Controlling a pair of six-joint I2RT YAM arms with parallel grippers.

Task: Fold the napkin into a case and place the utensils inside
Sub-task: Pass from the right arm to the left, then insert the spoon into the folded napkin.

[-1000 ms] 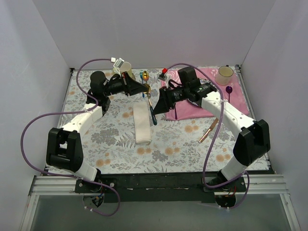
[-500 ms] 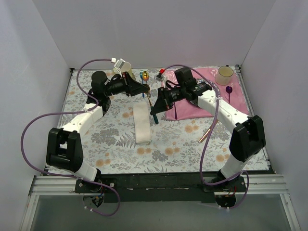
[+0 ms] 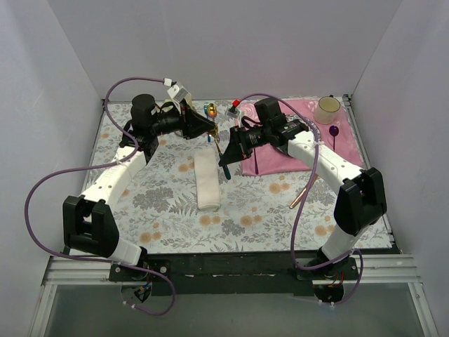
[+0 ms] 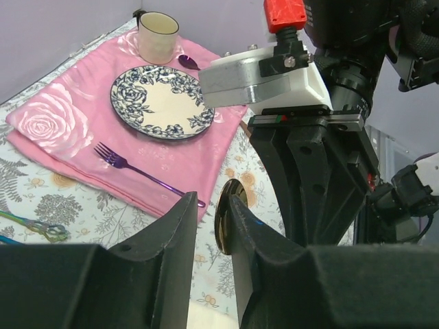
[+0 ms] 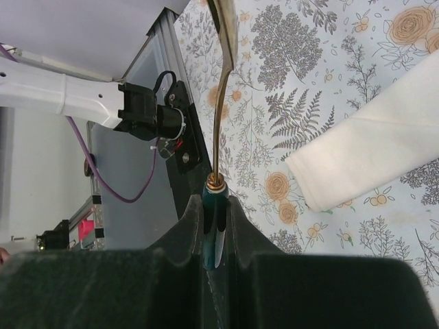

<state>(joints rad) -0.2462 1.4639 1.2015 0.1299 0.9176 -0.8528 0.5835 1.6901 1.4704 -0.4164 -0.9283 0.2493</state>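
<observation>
**Desk:** Where is the spoon right now?

**Me:** My right hand (image 5: 214, 203) is pinching the spoon (image 5: 219, 130) by its teal handle, fingers pressed tight against it. The gold bowl stands edge-on between the fingers of my left hand (image 4: 212, 203). That hand is spread, and I see a gap along one side of the bowl.

**Desk:** And the napkin?

**Me:** The napkin (image 3: 207, 181) lies folded in a long strip mid-bench (image 3: 161, 203), running near to far. I'm holding the spoon by its teal handle. The knife (image 3: 303, 191) lies on the bench well to the right, just near of the pink placemat (image 4: 41, 123). A plate (image 4: 162, 110) and a purple fork (image 4: 137, 171) rest on that placemat.
</observation>
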